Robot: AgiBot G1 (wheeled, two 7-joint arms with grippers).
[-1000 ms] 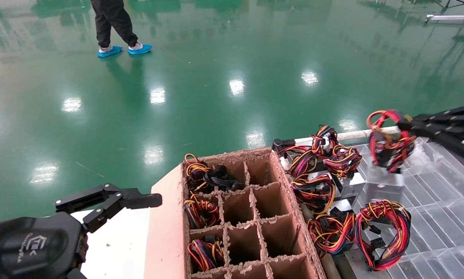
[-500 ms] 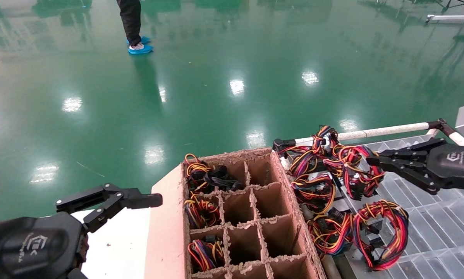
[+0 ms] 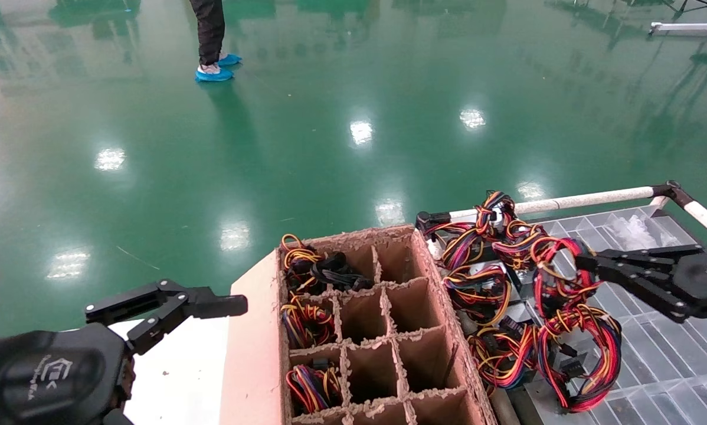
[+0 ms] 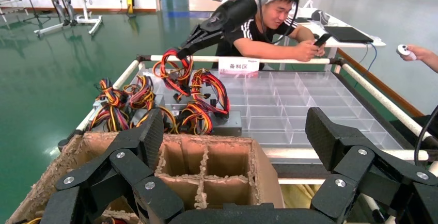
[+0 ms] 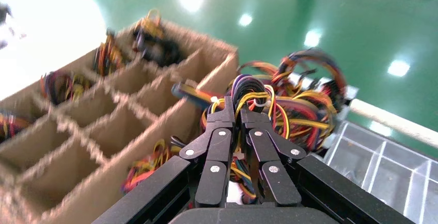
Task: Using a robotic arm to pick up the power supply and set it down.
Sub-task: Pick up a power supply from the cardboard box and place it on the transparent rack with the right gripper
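black linked fingers of the right gripper (image 3: 586, 264) are pinched shut on the red, yellow and orange wire loop of the silver-grey power supply (image 3: 557, 277), low over the clear compartment tray (image 3: 660, 348) beside the cardboard divider box (image 3: 383, 330). neighbouring bundles could be snagged and dragged. the left gripper (image 3: 212, 304) is parked spread wide.

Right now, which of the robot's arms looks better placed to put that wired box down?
The right. The right gripper is already shut on the power supply's wire loop over the clear tray. The left gripper hangs open beyond the cardboard crate.
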